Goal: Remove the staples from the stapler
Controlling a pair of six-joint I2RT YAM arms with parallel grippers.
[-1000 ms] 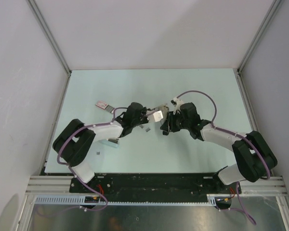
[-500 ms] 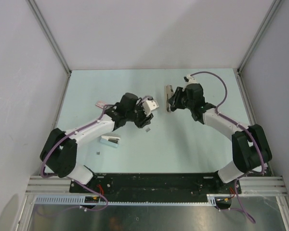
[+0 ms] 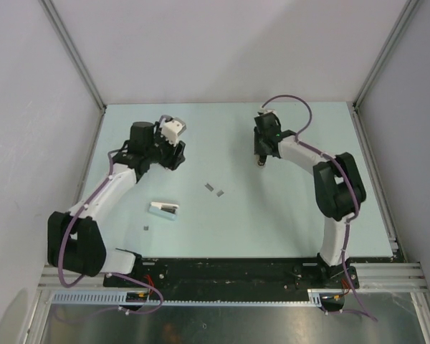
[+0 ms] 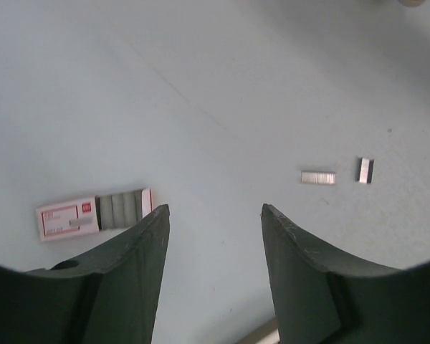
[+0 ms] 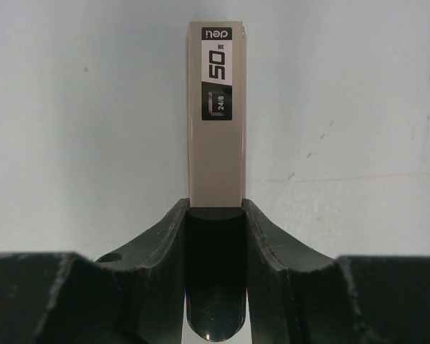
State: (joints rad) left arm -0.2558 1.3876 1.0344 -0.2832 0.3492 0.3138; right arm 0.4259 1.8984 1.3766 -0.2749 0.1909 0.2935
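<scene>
My right gripper is shut on the stapler, a slim bar with a beige face and a dark rounded end between the fingers. From above, that gripper hangs at the far middle-right of the table. Two short grey strips of staples lie loose on the table, and the top view shows those staples mid-table. My left gripper is open and holds nothing. It hovers at the far left, well apart from the strips.
An open red-and-white staple box with grey refills lies near the left fingertip; seen from above, the box is at the far left. A tiny grey scrap sits closer to the arm bases. Grey walls enclose the pale table.
My left gripper has opened and swung back to the far left. My right gripper carried the stapler away toward the far side. A second staple strip now shows on the table.
</scene>
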